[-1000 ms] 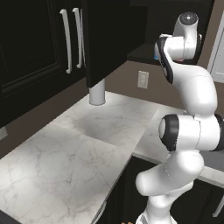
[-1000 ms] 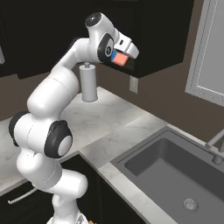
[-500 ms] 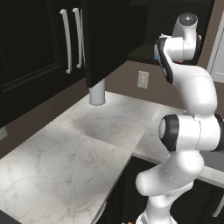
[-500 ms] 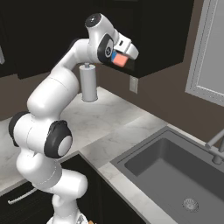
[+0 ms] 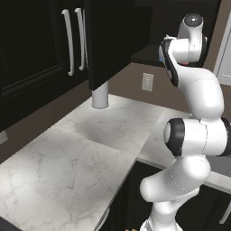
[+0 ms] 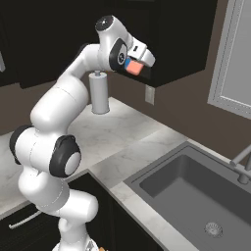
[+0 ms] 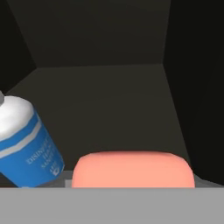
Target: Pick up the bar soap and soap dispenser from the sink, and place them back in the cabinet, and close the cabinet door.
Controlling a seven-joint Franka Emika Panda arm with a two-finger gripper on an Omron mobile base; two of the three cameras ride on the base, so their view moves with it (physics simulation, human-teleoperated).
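soap dispenser [image 7: 26,146]: one, blue, upright, standing left of the bar inside the cabinet [image 7: 109,74].
bar soap [image 7: 132,169]: one, just in front of the camera, long axis crosswise; orange-red at the hand in the right base view [image 6: 133,67].
fingers [image 6: 137,66]: apparently clamped on the bar, at the cabinet's open mouth.
sink [image 6: 193,193]: one, well below and to the right.

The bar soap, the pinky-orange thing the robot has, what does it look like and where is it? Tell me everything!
The bar soap is a flat, smooth, salmon-orange block with rounded corners, looking waxy and plain. It sits crosswise in the gripper, which is closed on it and holds it up high at the mouth of the dark cabinet. In the hand view it lies level, facing the cabinet's bare inside, with the blue soap dispenser standing upright just beside it. It isn't set down yet.
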